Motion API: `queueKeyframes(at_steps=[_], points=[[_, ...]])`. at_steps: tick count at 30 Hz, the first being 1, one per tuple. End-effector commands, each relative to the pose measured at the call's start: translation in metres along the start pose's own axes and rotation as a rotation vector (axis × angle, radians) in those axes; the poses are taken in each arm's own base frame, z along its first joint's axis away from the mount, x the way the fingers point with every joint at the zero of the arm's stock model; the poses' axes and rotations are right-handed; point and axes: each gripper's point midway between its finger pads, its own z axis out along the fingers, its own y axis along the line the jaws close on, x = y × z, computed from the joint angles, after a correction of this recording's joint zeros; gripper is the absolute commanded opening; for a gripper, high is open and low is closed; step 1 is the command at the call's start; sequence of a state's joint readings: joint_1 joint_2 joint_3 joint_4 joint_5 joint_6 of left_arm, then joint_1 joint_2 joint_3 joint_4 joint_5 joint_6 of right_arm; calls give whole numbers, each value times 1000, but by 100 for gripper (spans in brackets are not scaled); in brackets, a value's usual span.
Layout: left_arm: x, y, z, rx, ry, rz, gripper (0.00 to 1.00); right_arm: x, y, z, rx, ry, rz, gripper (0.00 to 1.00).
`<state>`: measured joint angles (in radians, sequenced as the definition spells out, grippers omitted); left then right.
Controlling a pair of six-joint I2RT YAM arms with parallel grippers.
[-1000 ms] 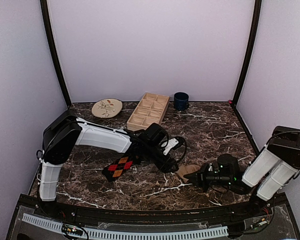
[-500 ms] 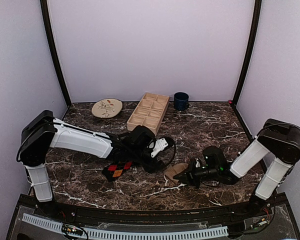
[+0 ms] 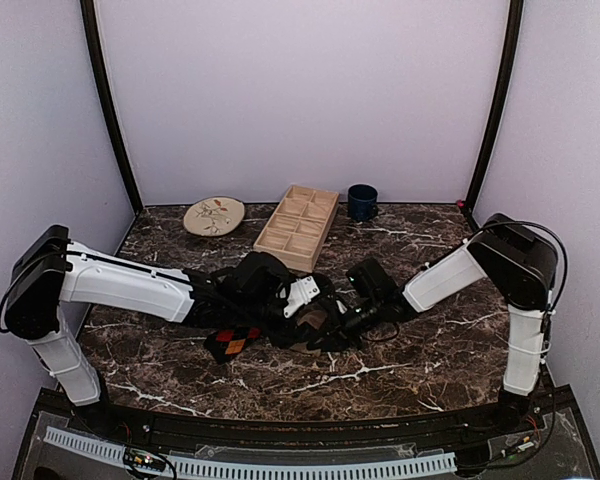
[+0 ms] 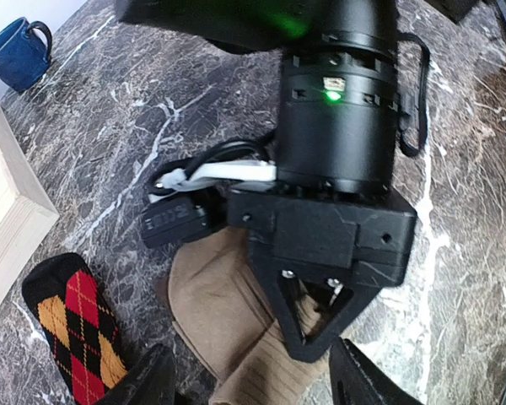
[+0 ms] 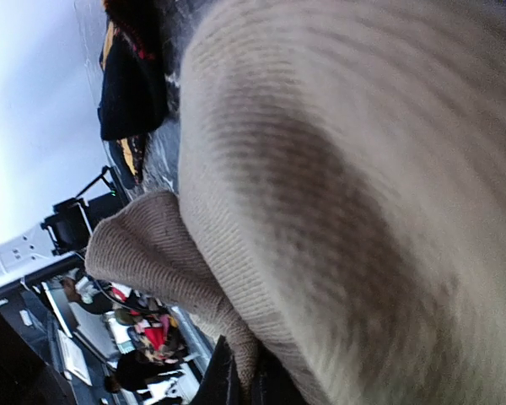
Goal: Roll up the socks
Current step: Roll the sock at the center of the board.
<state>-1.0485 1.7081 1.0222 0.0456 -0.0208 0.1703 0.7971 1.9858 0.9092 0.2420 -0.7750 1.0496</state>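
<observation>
Right pincer [image 4: 308, 339] is clamped shut on the tan sock [image 4: 219, 312], which lies on the desk [image 4: 152, 110] at mid-front. Around it the left pincer [image 4: 257, 384] stands open, fingers [image 4: 148, 384] straddling that sock. Both arms largely hide it from above. Just left lies the argyle sock [image 4: 76, 325]; behind stand a wooden tray [image 3: 270, 245], blue mug [image 3: 361, 201] and plate [image 3: 230, 210].

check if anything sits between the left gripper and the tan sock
Only the right gripper: shut on the tan sock, it sits over the sock's far part, just ahead of the open left gripper. The sock's near end shows bare between the left gripper's fingers. The argyle sock lies off to one side.
</observation>
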Motion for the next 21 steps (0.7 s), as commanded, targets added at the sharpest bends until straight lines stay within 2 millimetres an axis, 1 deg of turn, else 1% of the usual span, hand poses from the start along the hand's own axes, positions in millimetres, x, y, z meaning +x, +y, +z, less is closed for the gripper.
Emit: queueKeyframes(at_steps=[1, 3, 7, 9, 14, 18, 21], points=[[6, -6, -15, 2, 16, 58, 65, 31, -55, -9, 166, 112, 41, 0], [11, -8, -14, 2, 34, 87, 65, 34, -59, -15, 164, 107, 51, 0], [22, -11, -6, 15, 87, 139, 65, 39, -60, -23, 157, 100, 49, 0], [23, -15, -4, 34, 93, 155, 65, 41, -60, -25, 158, 100, 47, 0], [15, -28, -1, 78, 74, 208, 67, 39, -58, -25, 152, 111, 38, 0], [22, -40, 6, 112, 109, 254, 71, 36, -55, -23, 145, 119, 30, 0], [23, -46, 8, 121, 114, 275, 74, 35, -53, -24, 140, 120, 28, 0]])
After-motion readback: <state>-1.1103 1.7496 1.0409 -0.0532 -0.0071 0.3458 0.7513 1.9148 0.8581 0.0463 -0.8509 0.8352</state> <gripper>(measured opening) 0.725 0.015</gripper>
